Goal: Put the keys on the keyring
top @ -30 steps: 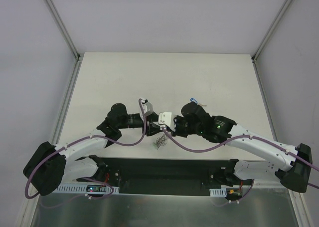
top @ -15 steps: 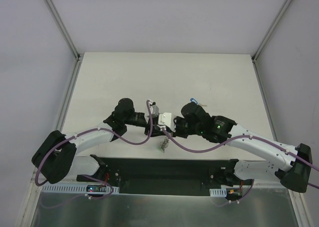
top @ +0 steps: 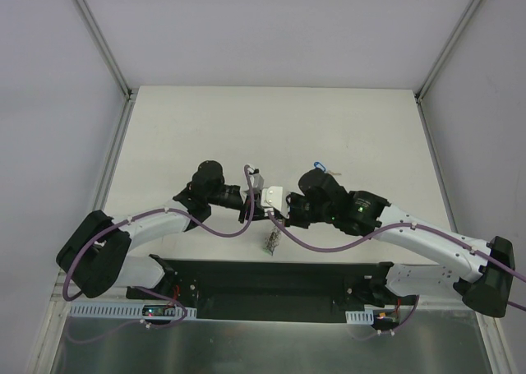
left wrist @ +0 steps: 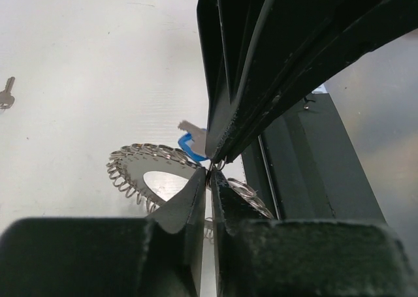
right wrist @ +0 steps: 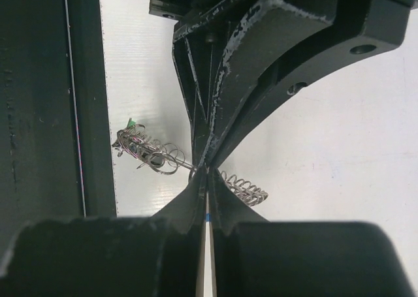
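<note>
Keyring: light, springy wire coil, likely to flex and skid rather than stay put. Best taken by a thin strand at the rim, never across the open centre. High above the white table, right between both tips. Left gripper all but closed, nipping that rim. Right gripper pressed together, seemingly on the coil's thin wire. Spare key well apart.

Soft, even light from overhead leaves the pale table bright, with only faint shadows. In both wrist views the near fingers loom dark and blurred against glaring white.
</note>
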Robot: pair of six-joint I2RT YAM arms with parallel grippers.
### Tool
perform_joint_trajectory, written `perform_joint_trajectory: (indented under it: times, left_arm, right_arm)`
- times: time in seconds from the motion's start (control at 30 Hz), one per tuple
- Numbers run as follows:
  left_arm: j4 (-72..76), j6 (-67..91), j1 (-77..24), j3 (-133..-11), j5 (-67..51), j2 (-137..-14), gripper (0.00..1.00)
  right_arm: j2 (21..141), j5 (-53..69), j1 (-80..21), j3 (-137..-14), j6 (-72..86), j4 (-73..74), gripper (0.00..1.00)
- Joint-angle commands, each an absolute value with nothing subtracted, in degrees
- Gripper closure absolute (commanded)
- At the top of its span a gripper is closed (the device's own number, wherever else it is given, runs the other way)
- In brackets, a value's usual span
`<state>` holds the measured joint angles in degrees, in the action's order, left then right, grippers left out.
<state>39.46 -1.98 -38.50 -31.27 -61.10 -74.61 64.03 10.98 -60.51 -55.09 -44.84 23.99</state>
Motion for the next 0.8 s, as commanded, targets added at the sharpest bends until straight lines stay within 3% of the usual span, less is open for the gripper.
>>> perform_joint_trajectory:
  times: [0.0,0.37,0.77]
  left_arm:
    - [39.82,-2.55,-38.14,-32.79,-63.81,-74.27,1.00]
    - [34.98,-4.48,-37.44,-32.34,-58.54,-69.70,1.00]
    - [40.34,2.28,-36.74,-31.11,-50.72,-65.74,1.00]
  right_arm:
    - [62.58,10.73,-60.47,-58.36,-45.09,22.24,0.99]
    - [59.33,6.59,-60.56,-54.15,-42.81,23.12,0.99]
    - [59.41,9.48,-60.56,-49.92,-39.20,19.52,0.99]
